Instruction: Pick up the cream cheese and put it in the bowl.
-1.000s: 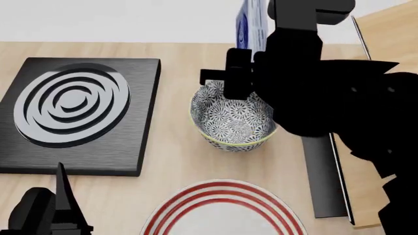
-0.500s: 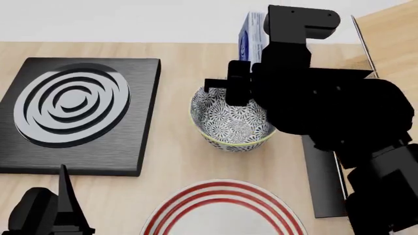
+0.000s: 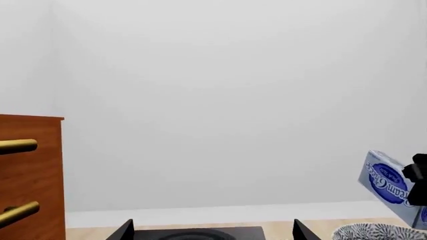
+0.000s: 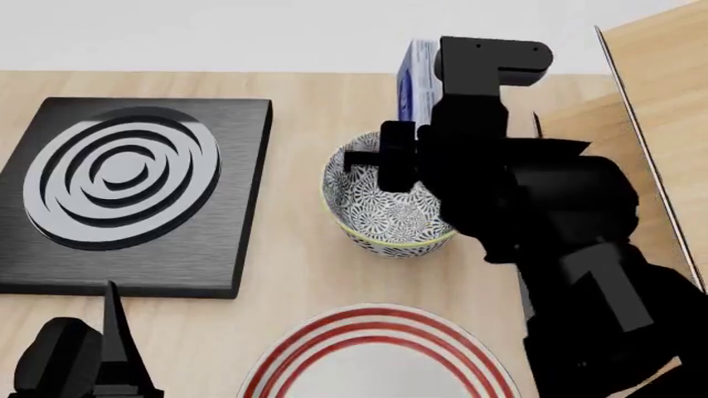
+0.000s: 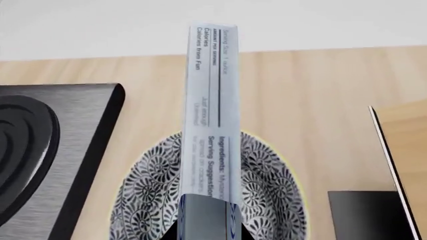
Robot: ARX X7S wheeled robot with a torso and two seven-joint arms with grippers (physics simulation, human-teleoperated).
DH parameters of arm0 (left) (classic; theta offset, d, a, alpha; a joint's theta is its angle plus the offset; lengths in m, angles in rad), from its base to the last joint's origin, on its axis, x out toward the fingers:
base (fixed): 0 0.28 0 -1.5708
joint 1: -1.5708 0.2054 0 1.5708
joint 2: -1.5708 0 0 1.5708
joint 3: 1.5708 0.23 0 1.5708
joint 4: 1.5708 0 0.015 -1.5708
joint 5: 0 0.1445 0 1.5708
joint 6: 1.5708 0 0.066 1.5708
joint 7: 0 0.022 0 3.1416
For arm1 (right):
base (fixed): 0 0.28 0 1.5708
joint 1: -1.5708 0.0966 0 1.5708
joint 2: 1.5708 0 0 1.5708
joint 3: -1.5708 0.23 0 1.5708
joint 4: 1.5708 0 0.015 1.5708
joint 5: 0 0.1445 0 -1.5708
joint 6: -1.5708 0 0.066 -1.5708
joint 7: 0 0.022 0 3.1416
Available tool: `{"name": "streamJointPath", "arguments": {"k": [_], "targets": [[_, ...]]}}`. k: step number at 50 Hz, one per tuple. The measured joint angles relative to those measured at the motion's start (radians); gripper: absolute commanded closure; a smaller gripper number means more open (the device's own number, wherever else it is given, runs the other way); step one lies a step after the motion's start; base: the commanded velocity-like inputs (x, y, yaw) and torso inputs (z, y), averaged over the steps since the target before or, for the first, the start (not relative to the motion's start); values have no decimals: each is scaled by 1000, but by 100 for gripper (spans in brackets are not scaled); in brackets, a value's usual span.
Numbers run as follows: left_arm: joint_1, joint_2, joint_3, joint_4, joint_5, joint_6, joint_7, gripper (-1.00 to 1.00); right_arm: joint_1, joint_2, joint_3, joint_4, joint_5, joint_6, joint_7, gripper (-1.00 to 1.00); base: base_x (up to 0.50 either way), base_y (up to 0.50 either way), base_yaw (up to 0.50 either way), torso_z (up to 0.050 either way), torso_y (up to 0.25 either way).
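We see the right gripper [image 4: 412, 124] clamped on the cream cheese [image 5: 212, 120], upright above the bowl [image 4: 382, 217] (its base hidden); the left gripper's [image 4: 111, 348] opening we cannot tell.

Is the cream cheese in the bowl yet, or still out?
Out. The cream cheese is held on edge in the right claw above the bowl, whose patterned inside shows on both sides of the box.

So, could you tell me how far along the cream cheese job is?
Pickup is done: the right gripper holds the cream cheese on edge above the bowl. Lowering and releasing it into the bowl remain. The left gripper sits idle.
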Motion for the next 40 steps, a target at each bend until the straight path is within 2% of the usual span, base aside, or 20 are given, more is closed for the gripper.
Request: {"name": "streamJointPath", "arguments": {"k": [23,40], "targets": [[1,-3,5,-2,3,1,-2,-100,-20,-102,-11,209,-78,-101,-145,100,0,0,0,0,0],[1,-3,9,-4,5,0,-3,-100,-56,-123,105,238,-211,-113,-178,100,0,0,0,0,1]]}}
